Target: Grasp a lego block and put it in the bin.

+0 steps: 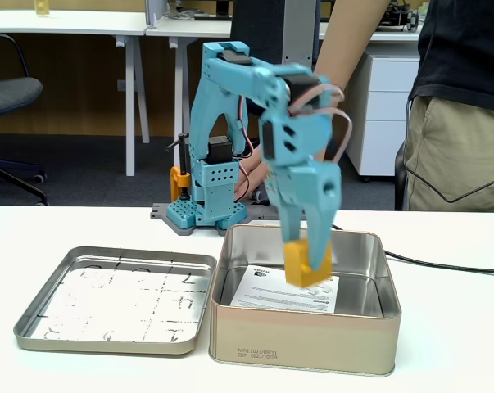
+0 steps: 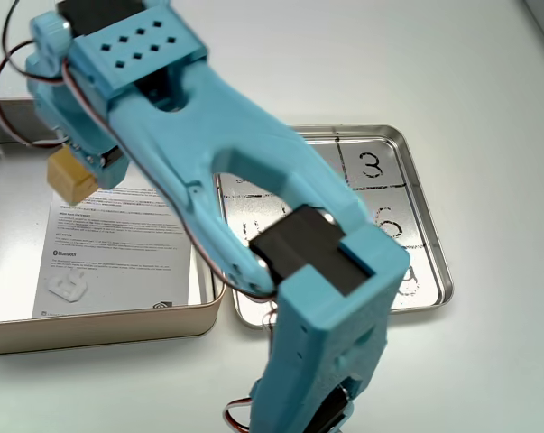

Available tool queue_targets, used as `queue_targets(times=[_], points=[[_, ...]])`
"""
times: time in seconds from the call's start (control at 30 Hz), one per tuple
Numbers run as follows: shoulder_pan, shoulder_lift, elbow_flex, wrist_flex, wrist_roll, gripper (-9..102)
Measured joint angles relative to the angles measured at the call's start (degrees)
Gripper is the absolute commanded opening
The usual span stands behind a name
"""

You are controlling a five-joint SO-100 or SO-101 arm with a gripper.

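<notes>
In a fixed view the orange-yellow lego block (image 1: pixel 296 268) hangs just above the open bin (image 1: pixel 304 332), a deep silvery tin with date text on its side. My blue gripper (image 1: pixel 310 260) points down and is shut on the block. The block is blurred from motion. Seen from above in the other fixed view, the block (image 2: pixel 70 176) sits in the gripper (image 2: pixel 80 164) over the bin's (image 2: pixel 100 329) interior, above a white leaflet (image 2: pixel 118 239).
A shallow metal tray (image 1: pixel 33 327) with black scribbled numbers lies right beside the bin; it also appears in the second fixed view, tray (image 2: pixel 427 271). A person (image 1: pixel 460 98) stands behind the table, one hand (image 1: pixel 256 173) near the arm's base. A small white piece (image 2: pixel 70 287) rests on the leaflet.
</notes>
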Motion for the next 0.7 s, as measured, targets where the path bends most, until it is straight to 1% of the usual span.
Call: queue_targets(times=[0.17,0.7], points=[[-0.09,-4.31,0.0,-1.23,-2.9,0],[0.53,-8.53,3.43,-3.43,-2.99,0]])
